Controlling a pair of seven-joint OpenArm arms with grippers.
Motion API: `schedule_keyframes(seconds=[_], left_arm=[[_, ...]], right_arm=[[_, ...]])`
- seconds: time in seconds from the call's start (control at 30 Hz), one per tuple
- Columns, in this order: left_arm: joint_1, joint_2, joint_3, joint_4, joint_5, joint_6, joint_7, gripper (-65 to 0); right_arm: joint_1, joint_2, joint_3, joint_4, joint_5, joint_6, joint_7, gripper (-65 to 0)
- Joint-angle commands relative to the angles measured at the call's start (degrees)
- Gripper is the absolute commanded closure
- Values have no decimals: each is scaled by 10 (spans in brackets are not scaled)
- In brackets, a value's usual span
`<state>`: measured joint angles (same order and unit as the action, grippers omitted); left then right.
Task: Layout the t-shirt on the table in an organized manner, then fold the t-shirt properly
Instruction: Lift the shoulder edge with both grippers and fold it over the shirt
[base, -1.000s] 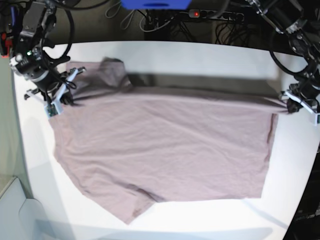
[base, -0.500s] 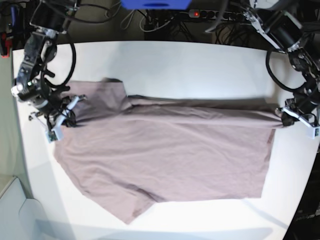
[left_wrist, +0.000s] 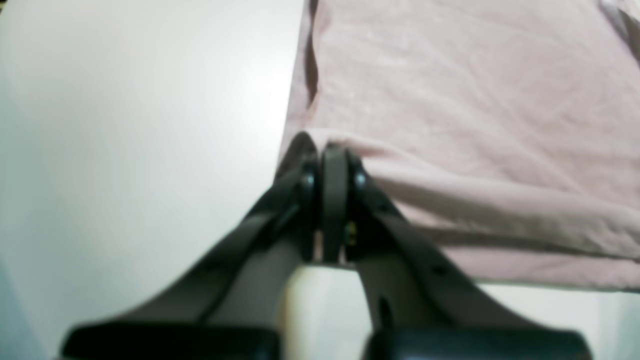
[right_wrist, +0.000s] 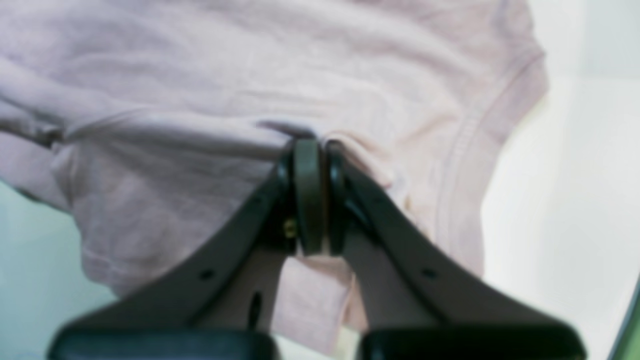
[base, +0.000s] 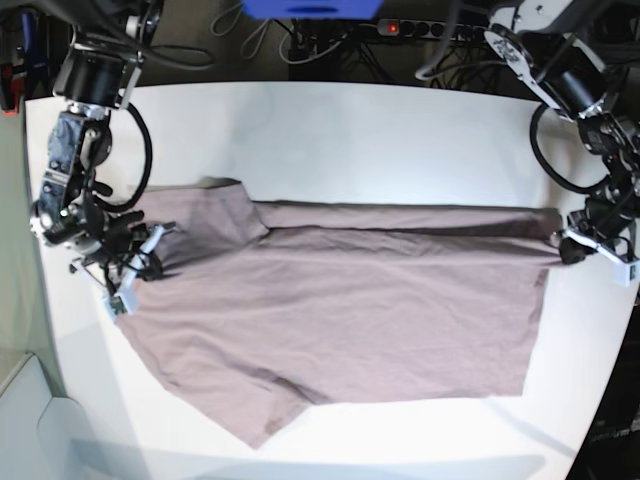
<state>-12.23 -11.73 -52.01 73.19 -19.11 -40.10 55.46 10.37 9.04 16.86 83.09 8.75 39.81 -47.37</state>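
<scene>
Both claws, left claw (left_wrist: 332, 150) and right claw (right_wrist: 310, 142), pinched the limp, light t-shirt (base: 340, 300) at opposite edges, cloth stretched between them.

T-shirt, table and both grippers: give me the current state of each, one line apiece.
t-shirt: spread mostly flat and wrinkled, far edge pulled taut between the two grippers, one sleeve sticking out at the near edge.
table: white top, bare beyond the shirt.
left gripper: fingers shut on the t-shirt's corner.
right gripper: fingers shut on the t-shirt near a sleeve.
</scene>
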Motion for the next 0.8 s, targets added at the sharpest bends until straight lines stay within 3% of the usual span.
schedule_keyframes(seconds=[0.0, 0.77], left_arm=[[-12, -12, 0, 6, -11, 1, -13, -3], [-27, -12, 0, -26, -11, 1, -57, -4]], right_arm=[[15, 8, 2, 1, 5, 2, 18, 0], [69, 16, -22, -58, 5, 2, 36, 0]])
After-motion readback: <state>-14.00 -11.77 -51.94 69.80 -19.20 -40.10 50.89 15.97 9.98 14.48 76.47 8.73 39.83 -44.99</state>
